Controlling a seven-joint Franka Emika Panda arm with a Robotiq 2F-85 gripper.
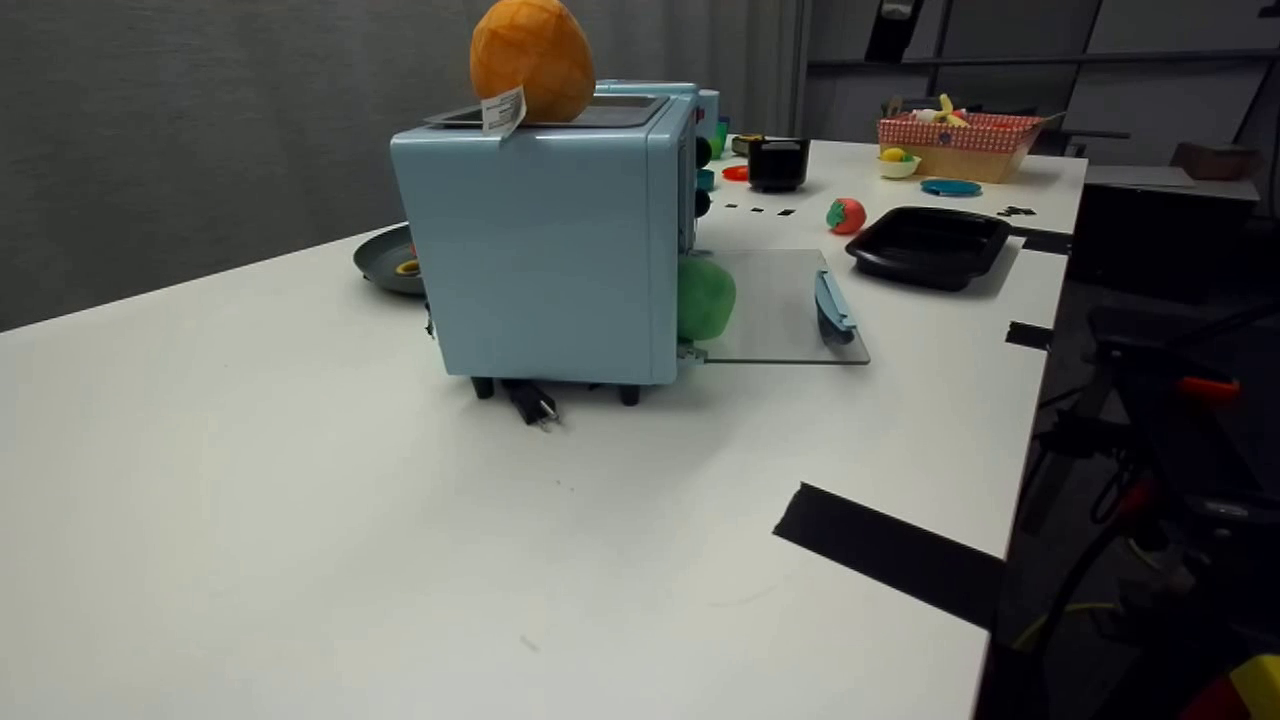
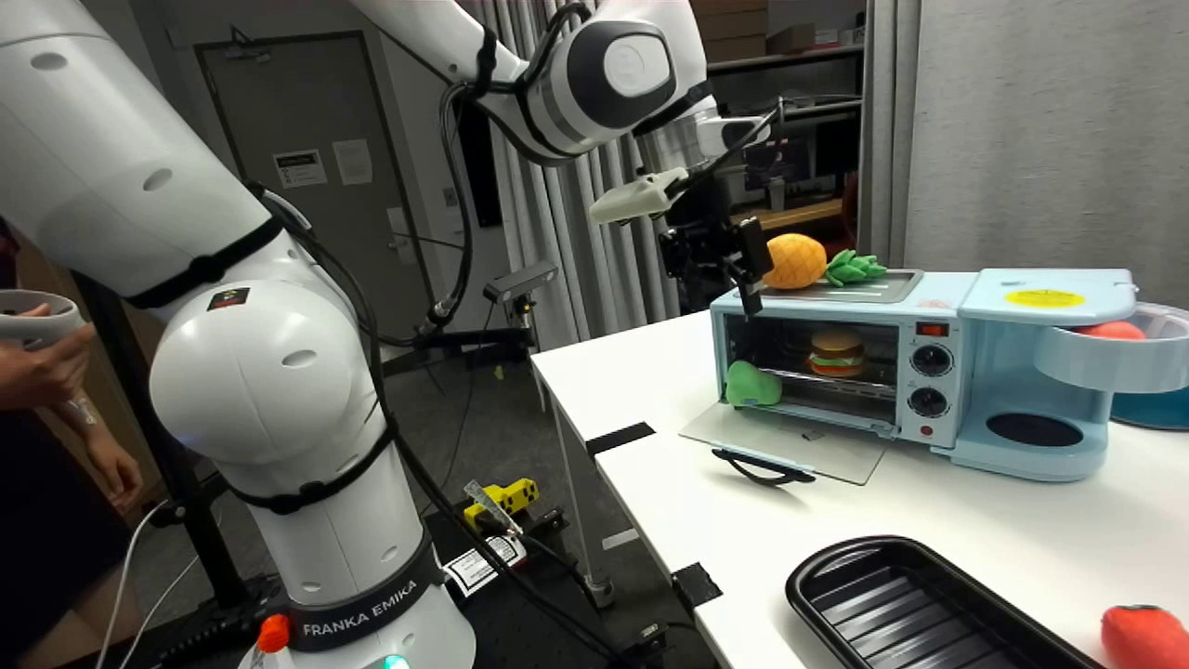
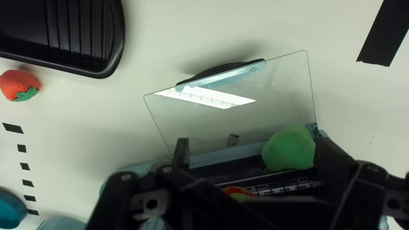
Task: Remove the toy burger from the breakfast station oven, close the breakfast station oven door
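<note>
One toy burger (image 2: pixel 837 353) inside one oven (image 1: pixel 540 260); two knobs (image 2: pixel 931 360); one door (image 2: pixel 773 435) lowered; jaws apart.

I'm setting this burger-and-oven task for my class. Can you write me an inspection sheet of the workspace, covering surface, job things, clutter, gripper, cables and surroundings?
Surface: white table, marked with black tape.
Toy burger: inside the breakfast station oven, not yet removed.
Breakfast station oven door: folded down, open.
Clutter: green toy at the oven opening, may block the door; pineapple toy on the oven's top; black pan with red toy beside it; basket farther off.
Gripper: open, holding nothing.
Cables: black plug lying at the oven's base, prongs bare; black cables along the robot arm.
Surroundings: grey curtain beyond the table; person's hand holding a white device.
</note>
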